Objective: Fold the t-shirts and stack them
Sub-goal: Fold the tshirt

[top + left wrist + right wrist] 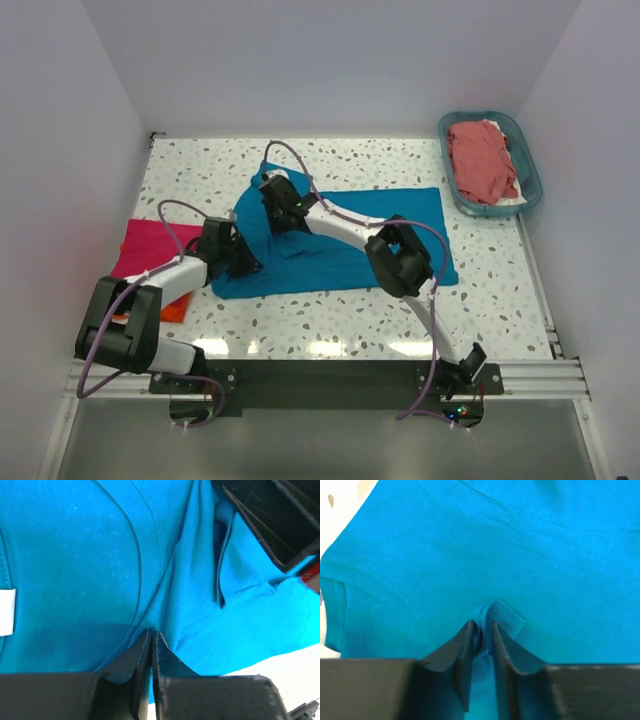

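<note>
The teal blue t-shirt lies spread across the middle of the table. My left gripper is at its near left part, by the collar, with its jaws shut on a thin pinch of the cloth. My right gripper is at the shirt's far left part, shut on a raised fold of the same teal fabric. A folded hot pink t-shirt lies at the left on top of an orange one. A dusty salmon-red t-shirt sits in the basket.
The teal plastic basket stands at the far right corner, with a bit of white cloth under the red tee. White walls close the table on three sides. The right gripper's black body shows close by in the left wrist view.
</note>
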`<act>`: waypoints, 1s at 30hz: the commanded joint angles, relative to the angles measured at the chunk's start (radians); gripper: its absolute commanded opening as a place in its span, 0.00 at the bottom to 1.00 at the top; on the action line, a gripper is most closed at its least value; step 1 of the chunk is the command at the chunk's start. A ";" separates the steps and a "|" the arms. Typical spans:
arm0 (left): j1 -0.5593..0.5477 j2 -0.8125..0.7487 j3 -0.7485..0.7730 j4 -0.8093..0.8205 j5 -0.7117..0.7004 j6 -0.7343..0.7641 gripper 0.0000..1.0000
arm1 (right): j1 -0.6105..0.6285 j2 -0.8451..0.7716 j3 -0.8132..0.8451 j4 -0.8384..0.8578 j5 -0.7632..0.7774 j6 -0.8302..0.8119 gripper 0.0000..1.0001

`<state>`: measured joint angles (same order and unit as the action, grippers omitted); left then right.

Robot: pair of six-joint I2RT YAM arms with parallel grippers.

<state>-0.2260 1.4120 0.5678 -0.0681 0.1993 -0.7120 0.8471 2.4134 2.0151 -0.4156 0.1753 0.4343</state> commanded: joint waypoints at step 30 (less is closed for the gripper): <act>-0.012 -0.121 0.056 -0.032 -0.078 -0.015 0.36 | 0.009 -0.769 -1.039 0.501 -0.088 0.067 0.00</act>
<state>-0.2325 1.2957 0.5701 -0.0967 0.1459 -0.7227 0.8509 1.7092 1.0298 -0.0135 0.1036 0.4801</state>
